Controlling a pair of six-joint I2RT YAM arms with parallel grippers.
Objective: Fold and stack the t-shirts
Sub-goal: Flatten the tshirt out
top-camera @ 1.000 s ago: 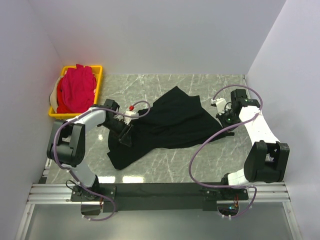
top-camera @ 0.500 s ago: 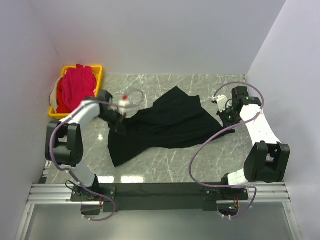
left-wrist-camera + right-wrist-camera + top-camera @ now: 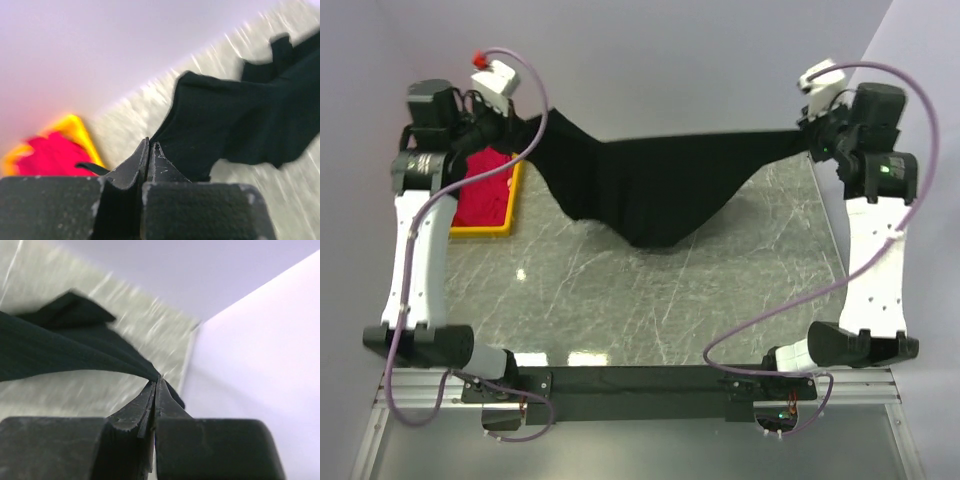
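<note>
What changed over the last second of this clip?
Both arms swung up and outward: the left gripper and right gripper, each shut on an edge of the black t-shirt, raised it from the table and stretched it between them, its middle sagging. The pink shirts stayed in the yellow crate.

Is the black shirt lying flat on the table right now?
No, the black t-shirt hangs stretched between the two arms' shut jaws, with both ends lifted high off the table.
</note>
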